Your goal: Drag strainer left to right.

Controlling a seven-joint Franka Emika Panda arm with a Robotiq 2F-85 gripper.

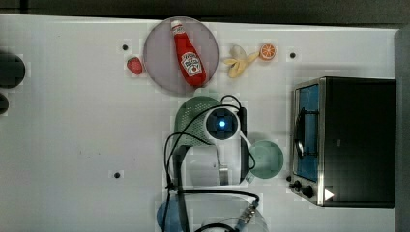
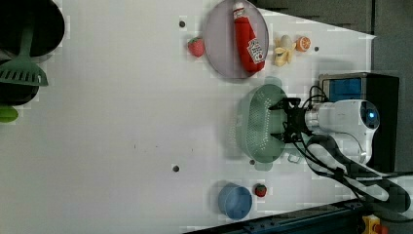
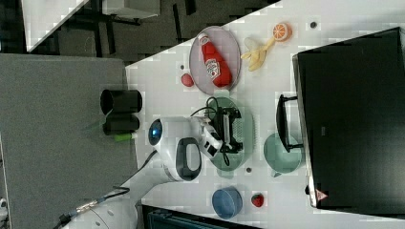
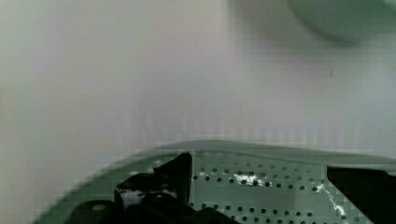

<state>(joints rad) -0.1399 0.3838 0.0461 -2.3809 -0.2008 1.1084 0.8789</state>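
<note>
The strainer (image 2: 255, 122) is a pale mint-green oval colander dotted with small holes. It lies on the white table (image 2: 122, 122) just below the grey plate in the left view. My gripper (image 2: 276, 122) hangs over the strainer's bowl at the left view's right side and is open. In the wrist view its black fingers (image 4: 163, 182) stand wide apart, low in the bowl, with the holed wall of the strainer (image 4: 257, 186) between them. The top view has the arm's wrist (image 1: 221, 123) covering the right part of the strainer (image 1: 193, 118). Nothing is gripped.
A grey plate (image 1: 159, 72) carries a ketchup bottle (image 1: 188, 53), with a strawberry (image 1: 135, 65), banana (image 1: 239, 60) and orange half (image 1: 267, 51) nearby. A mint-green mug (image 1: 266, 159) and toaster oven (image 1: 348, 140) stand to the top view's right. A blue cup (image 2: 234, 201) sits by another strawberry (image 2: 261, 190).
</note>
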